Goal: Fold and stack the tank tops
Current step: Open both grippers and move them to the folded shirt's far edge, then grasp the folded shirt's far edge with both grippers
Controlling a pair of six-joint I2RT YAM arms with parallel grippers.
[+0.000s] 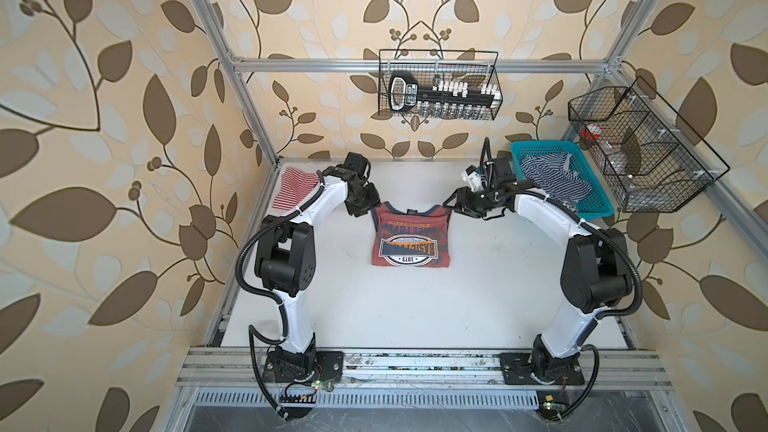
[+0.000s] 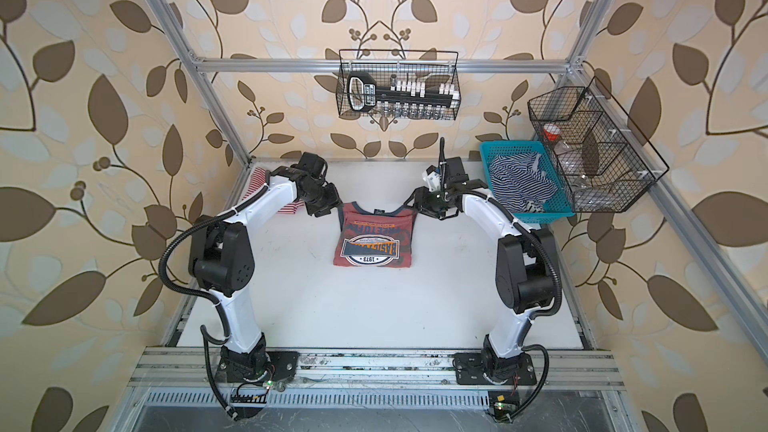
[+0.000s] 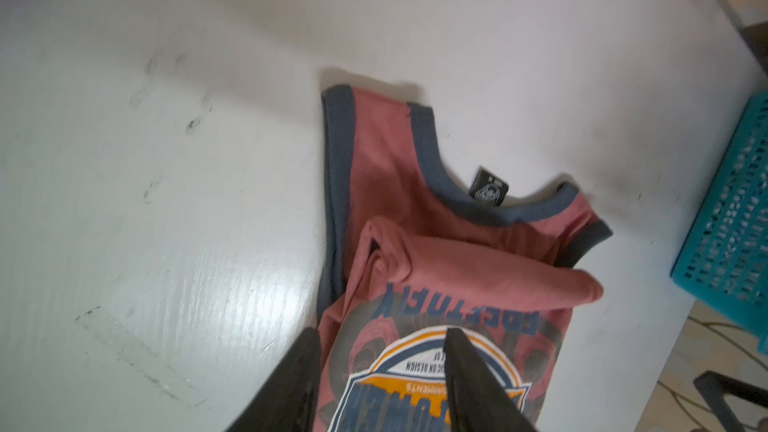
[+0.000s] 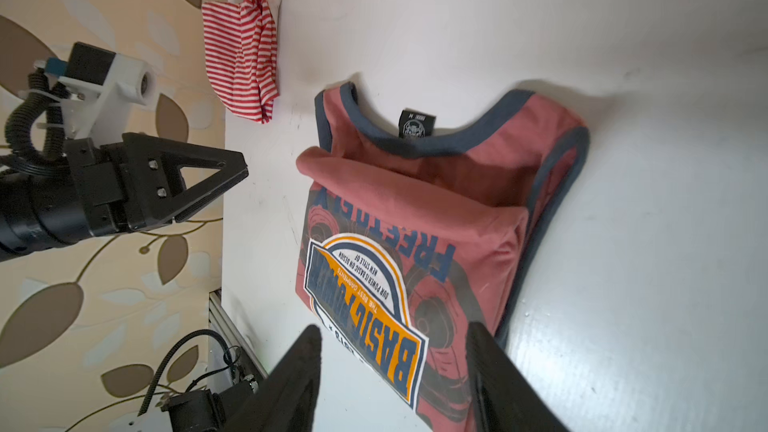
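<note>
- Red top (image 1: 411, 238): lies flat on the white table (image 1: 415, 309), at mid-width and toward the far half.
- Fold: the sides are tucked in and the lower part is turned up over the chest. The rolled edge stops short of the neckline.
- Print faces up, with the "1973" badge at the near edge. The navy neck trim and black label point to the far side.
- Striped top (image 1: 293, 189): bunched in the far left corner of the table, partly hidden behind the left arm in both top views. It is well apart from the red top, so the two are not stacked.
- Left gripper (image 1: 365, 203): at the red top's far left shoulder. In the left wrist view its fingers (image 3: 299, 380) stand apart with nothing between them, and the cloth lies loose below.
- Right gripper (image 1: 459, 201): at the far right shoulder, facing the left gripper across the neckline. In the right wrist view its fingers (image 4: 498, 380) are spread and grip nothing.
- Contact: whether any fingertip touches the cloth cannot be told.
- Basket (image 1: 598, 207): teal, in the far right corner of the table. It holds a crumpled navy-and-white cloth (image 1: 552, 180).
- Wire baskets: one hangs on the back rail (image 1: 440, 114) with tools inside. The other (image 1: 648, 197) hangs on the right rail, just beside the teal basket.
</note>
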